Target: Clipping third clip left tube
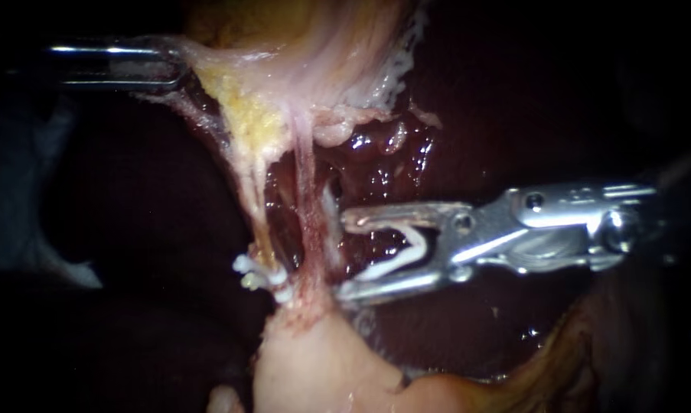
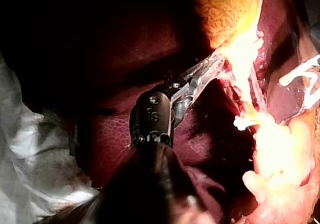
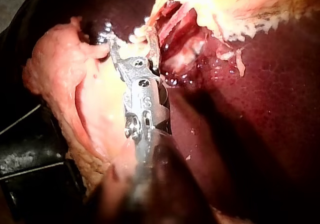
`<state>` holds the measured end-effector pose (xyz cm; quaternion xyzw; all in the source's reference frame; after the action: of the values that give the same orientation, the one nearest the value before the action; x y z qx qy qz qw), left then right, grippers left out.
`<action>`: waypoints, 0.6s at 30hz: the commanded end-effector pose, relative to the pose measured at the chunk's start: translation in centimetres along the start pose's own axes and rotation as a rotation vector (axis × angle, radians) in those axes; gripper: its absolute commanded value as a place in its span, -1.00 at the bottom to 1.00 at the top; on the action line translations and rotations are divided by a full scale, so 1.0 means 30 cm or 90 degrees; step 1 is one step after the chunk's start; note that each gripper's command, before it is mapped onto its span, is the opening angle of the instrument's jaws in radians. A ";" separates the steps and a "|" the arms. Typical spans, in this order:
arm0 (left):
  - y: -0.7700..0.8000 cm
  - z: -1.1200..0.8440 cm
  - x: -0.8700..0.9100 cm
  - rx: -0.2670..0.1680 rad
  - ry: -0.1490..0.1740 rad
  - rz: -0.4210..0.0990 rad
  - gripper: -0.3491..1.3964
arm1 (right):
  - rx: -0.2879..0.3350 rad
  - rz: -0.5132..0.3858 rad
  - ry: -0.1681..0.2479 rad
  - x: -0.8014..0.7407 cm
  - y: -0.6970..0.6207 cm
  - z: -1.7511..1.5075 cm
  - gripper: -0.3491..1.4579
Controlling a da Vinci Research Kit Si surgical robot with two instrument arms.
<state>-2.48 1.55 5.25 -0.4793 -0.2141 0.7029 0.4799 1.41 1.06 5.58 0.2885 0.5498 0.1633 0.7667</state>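
Left instrument (image 1: 178,67): our jaws are pressed together on a fold of pale tissue (image 1: 207,61), which is stretched taut.
Right instrument (image 1: 347,254): our jaws stand wide apart and carry an open clip (image 1: 397,248), one leg against each jaw.
Left tube (image 1: 258,206): the yellowish strand, with two placed clips (image 1: 262,274) across its lower end.
Right tube (image 1: 308,214): the reddish strand, just beside our right jaw tips (neither tube lies inside them).
Liver (image 1: 513,99): dark red, behind both tubes.
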 end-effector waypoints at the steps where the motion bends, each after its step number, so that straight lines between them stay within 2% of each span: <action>1: 0.0001 0.0001 -0.0001 0.000 0.000 0.000 -1.00 | -0.001 0.003 -0.001 0.0004 0.0010 0.001 -0.06; 7: 0.0001 0.0001 -0.0001 -0.002 -0.001 0.000 -1.00 | -0.001 0.011 0.006 -0.0012 0.0099 0.007 -0.06; 12: 0.0003 0.0001 -0.0001 -0.002 -0.001 0.000 -1.00 | 0.002 0.016 0.006 -0.0080 0.0169 0.010 -0.06; 18: 0.0003 0.0004 -0.0001 -0.001 -0.001 0.000 -1.00 | 0.023 0.009 0.008 -0.0146 0.0220 0.014 -0.07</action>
<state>-2.49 1.54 5.25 -0.4797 -0.2153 0.7029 0.4790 1.71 1.22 6.45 0.3077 0.5583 0.1556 0.7546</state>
